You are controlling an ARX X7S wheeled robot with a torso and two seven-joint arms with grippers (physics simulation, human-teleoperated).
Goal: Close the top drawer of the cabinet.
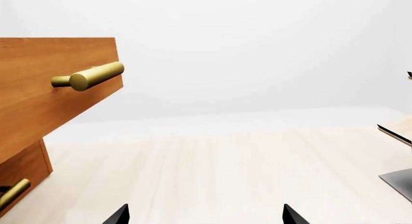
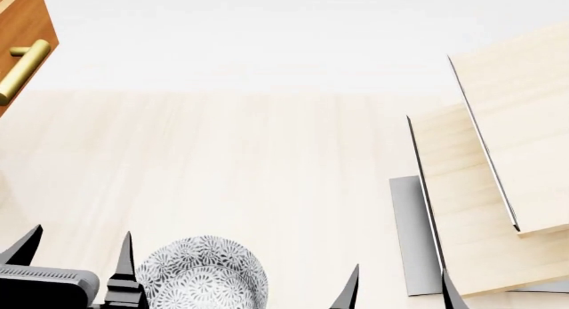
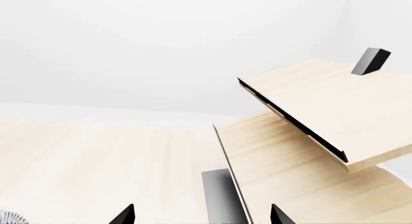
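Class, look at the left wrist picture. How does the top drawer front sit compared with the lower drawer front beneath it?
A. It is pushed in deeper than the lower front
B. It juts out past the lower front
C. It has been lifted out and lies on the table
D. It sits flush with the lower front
B: the top drawer overhangs the lower drawer front, whose face is set back beneath it.

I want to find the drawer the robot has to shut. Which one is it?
Look for the big orange-brown cabinet at the table's far left. The top drawer is its upper box, sticking out above the lower drawer front. Both have brass handles, but only the top one juts forward.
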